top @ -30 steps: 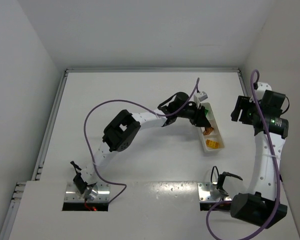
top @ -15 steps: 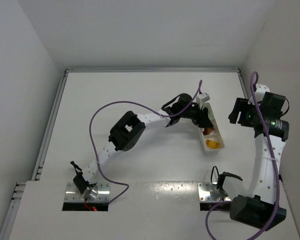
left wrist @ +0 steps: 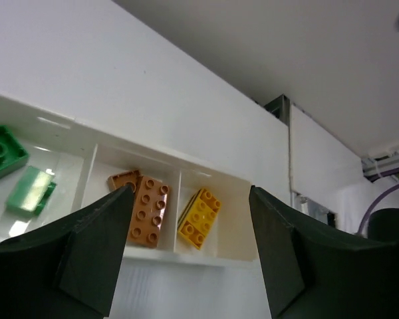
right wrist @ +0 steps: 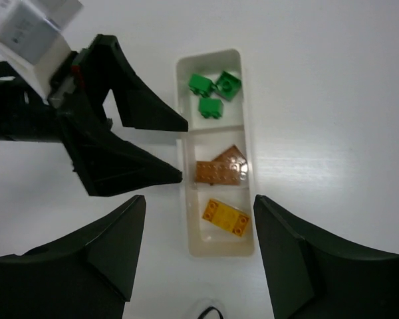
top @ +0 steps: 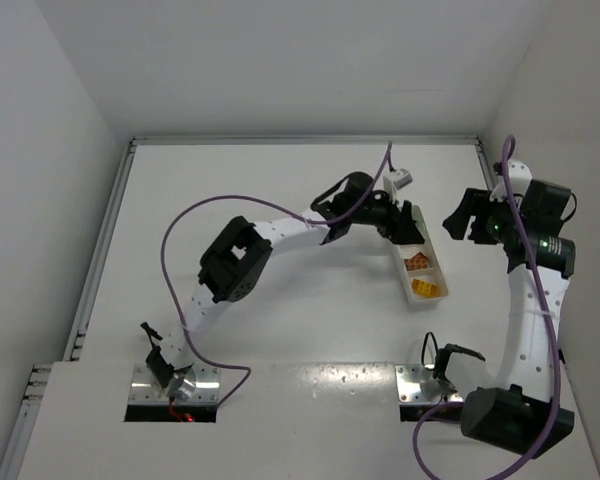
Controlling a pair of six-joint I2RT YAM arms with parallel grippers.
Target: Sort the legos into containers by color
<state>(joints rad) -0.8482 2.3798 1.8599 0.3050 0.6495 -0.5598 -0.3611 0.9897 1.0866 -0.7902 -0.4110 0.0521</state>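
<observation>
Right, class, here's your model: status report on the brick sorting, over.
Left gripper open, empty, by tray. Right gripper open, empty, above it. Green bricks, brown bricks, yellow brick each in own compartment. Nothing blocking.

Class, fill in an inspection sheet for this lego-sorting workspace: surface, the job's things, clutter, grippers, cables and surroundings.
Surface: white table; no loose bricks seen on it.
Job's things: tray holds three green bricks in one end compartment, two orange-brown bricks in the middle one and one yellow brick in the other end.
Clutter: nothing seen.
Grippers: left gripper open and empty, its fingertips at the tray's side; right gripper open and empty, apart from the tray.
Cables: purple cables loop off both arms; none lies in the tray.
Surroundings: white walls on three sides.
</observation>
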